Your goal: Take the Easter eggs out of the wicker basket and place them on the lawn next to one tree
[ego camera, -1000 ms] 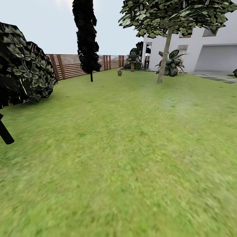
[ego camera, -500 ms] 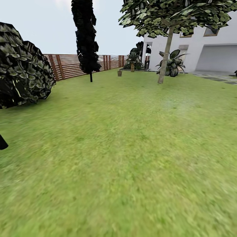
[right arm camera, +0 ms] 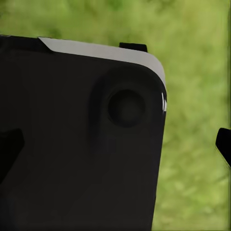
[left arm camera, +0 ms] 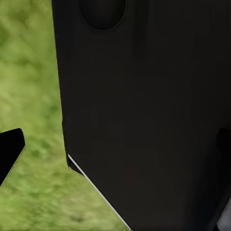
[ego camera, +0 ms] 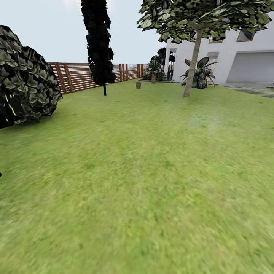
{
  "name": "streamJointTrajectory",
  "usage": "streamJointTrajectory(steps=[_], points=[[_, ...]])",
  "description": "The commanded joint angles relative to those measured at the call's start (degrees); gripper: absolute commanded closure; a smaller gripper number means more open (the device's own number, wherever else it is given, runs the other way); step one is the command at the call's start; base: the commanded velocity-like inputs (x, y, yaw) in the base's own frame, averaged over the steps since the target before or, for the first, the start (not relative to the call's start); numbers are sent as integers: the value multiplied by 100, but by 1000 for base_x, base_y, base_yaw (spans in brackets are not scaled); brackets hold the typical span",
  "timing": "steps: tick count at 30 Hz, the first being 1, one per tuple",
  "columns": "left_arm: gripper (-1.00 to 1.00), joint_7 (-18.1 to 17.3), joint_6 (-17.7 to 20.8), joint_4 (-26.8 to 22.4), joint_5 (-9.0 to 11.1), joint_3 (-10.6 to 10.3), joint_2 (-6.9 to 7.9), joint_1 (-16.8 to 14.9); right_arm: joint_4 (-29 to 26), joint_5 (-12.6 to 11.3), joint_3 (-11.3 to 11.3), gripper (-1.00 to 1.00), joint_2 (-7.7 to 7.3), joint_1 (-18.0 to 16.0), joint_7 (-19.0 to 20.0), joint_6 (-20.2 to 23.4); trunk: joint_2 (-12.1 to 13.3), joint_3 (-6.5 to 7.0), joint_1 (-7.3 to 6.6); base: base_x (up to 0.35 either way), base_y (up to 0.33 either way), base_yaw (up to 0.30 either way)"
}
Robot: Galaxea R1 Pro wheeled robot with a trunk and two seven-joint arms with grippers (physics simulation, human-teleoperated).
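Far across the lawn point(ego camera: 144, 160) a small brown wicker basket point(ego camera: 138, 84) stands on the grass near the fence; it is too distant to tell what it holds, and the eggs are hidden. Right of it rises a tree with a pale, straight trunk point(ego camera: 191, 70) under a leafy crown. My left gripper point(left arm camera: 118, 144) is open, its dark fingertips point(left arm camera: 10, 150) wide apart over grass. My right gripper point(right arm camera: 118, 144) is open too, one fingertip point(right arm camera: 224, 144) at the picture's edge. A black body panel lies close in front of both wrist cameras.
A big dark-leaved bush point(ego camera: 23, 83) crowds the near left. A thin-trunked dark tree point(ego camera: 99, 45) stands before the slat fence point(ego camera: 76, 76). A white house point(ego camera: 236, 57), short palms point(ego camera: 154, 70) and grey paving point(ego camera: 255, 89) lie at the far right.
The whole head view has shifted: the bush has slid left and a black stem at the left edge has dropped out of the picture. The camera moved, not the things.
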Motion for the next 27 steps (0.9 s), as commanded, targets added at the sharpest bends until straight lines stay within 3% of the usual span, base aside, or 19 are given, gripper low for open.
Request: streamJointTrajectory(steps=[1,27], points=[[-100,-5,-2,-11,9,5,0,4,5,28,10,-100,0,-3,-3,-16,-2,-4,4,340,0,0],[-100,-5,-2,-11,10,5,0,4,5,28,10,-100,0,-3,-3,-17,-2,-4,4,340,0,0]])
